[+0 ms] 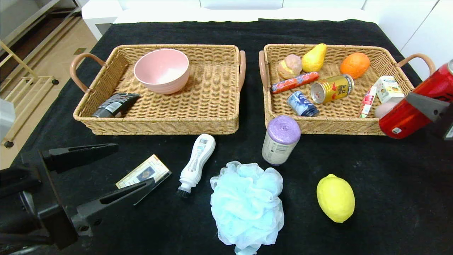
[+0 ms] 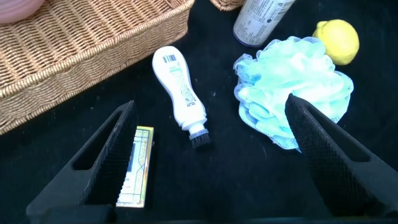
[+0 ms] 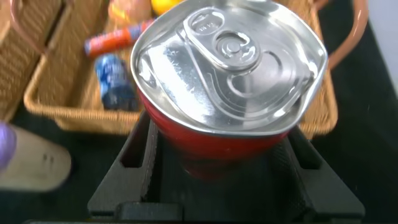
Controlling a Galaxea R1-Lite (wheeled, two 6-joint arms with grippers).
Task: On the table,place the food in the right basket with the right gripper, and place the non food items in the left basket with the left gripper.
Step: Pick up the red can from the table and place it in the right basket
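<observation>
the step in hand looked like delivery: the right gripper [image 1: 424, 106] was clamped on a red can [image 1: 412, 109], carried tilted in the air over the near right corner of the right basket [image 1: 393, 56]. next it would need to go a little farther over the weave and let go where there was room. that basket held a pear [image 1: 314, 57], an orange [image 1: 355, 65], a gold can [image 1: 332, 88], a blue can [image 1: 302, 104], a carton [image 1: 388, 89] and some wrapped snacks. the left basket [image 1: 219, 117] held a pink bowl [image 1: 162, 70] and a dark tube [image 1: 115, 105]. the left gripper [image 1: 131, 166] hung near the table's front left with its jaws apart, empty, above a card [image 1: 143, 173]. a brush bottle [image 1: 196, 163], sponge [image 1: 247, 205], purple roll [image 1: 281, 140] and lemon [image 1: 335, 198] were unsorted on the table.
</observation>
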